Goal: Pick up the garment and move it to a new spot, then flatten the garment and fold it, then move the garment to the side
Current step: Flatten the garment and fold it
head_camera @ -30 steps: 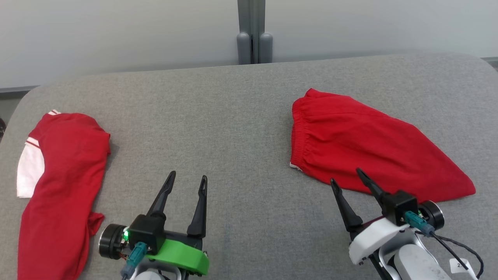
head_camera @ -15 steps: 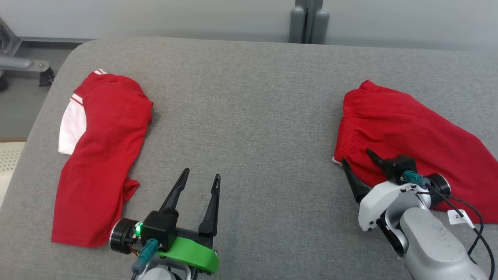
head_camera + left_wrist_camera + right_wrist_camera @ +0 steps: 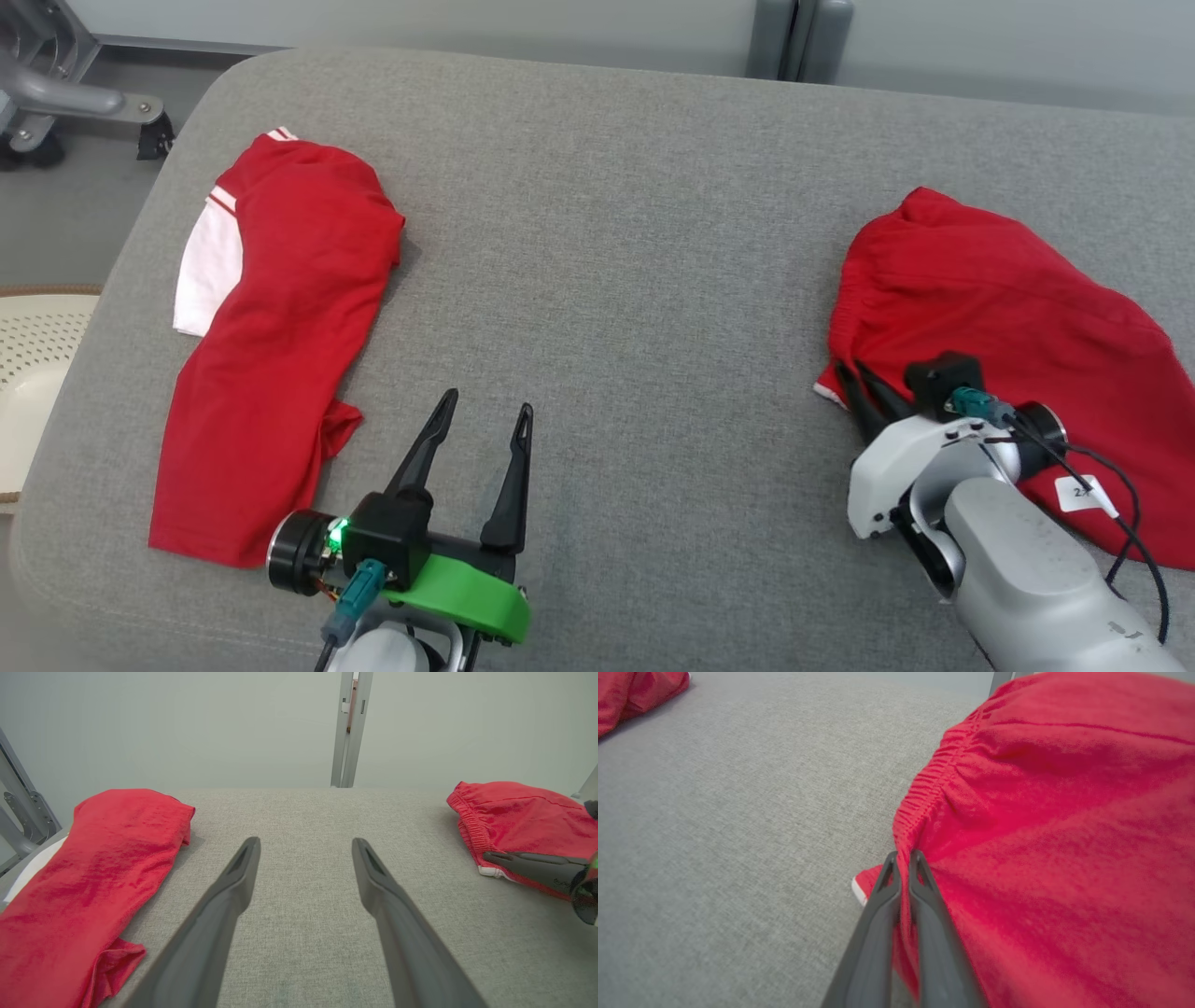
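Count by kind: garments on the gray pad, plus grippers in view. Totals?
red shorts: 1
red-and-white top: 1
grippers: 2, left gripper and right gripper
Total: 4, of which 2 are garments

I see the shirt [image 3: 280,355] lying on the table's [image 3: 607,233] left side, the shorts [image 3: 1008,299] on its right, well apart.
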Available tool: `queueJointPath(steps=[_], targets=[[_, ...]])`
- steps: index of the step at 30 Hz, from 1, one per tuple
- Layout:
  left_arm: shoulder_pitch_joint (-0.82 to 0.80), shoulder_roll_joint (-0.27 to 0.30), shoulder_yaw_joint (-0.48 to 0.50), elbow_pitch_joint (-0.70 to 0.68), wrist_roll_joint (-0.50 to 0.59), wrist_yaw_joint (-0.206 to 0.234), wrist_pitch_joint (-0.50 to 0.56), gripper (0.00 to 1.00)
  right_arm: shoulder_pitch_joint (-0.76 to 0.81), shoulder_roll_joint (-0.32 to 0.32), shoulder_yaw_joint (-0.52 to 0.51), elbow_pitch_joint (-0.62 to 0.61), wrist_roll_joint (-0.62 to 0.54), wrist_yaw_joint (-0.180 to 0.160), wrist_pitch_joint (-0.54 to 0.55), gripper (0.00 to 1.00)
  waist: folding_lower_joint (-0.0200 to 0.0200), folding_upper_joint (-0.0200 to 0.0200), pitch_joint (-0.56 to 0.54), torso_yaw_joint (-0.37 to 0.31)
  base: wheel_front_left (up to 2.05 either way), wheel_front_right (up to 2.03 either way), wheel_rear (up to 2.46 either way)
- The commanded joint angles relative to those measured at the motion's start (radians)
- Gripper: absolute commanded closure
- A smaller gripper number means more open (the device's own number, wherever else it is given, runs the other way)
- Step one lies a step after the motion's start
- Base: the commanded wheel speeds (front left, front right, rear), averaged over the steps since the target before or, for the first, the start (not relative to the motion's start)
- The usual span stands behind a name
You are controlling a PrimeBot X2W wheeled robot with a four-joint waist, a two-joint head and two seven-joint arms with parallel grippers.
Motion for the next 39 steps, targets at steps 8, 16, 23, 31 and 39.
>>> queueJointPath(steps=[8,16,23,31,39], targets=[[0.011,0.002,0.010,0.011,-0.004,0.000,-0.001,0.00,0.044,0.011,0.289,-0.219,0.206,0.000,-0.009,1.00,0.0000,-0.0001,-0.053,-0.063,0.00,0.00,0.00],[0.020,0.002,0.002,0.010,-0.009,-0.002,-0.001,0.00,0.005,-0.103,0.480,-0.451,0.465,0.000,0.071,1.00,0.0000,-0.0001,-0.067,-0.083,0.00,0.00,0.00],[-0.011,0.002,-0.017,0.006,-0.011,-0.012,-0.001,0.00,-0.112,-0.193,0.515,-0.399,0.558,0.000,0.147,1.00,0.0000,-0.0001,-0.021,-0.048,0.00,0.00,0.00],[-0.031,0.002,-0.039,0.013,-0.027,-0.003,-0.001,0.00,-0.194,-0.200,0.560,-0.234,0.657,0.000,0.187,1.00,0.0000,-0.0001,0.011,0.007,0.00,0.00,0.00],[-0.031,0.002,-0.036,0.013,-0.031,0.011,-0.001,0.00,-0.241,-0.175,0.586,-0.091,0.673,0.000,0.106,0.00,0.0000,-0.0001,0.013,0.009,0.00,0.00,0.00]])
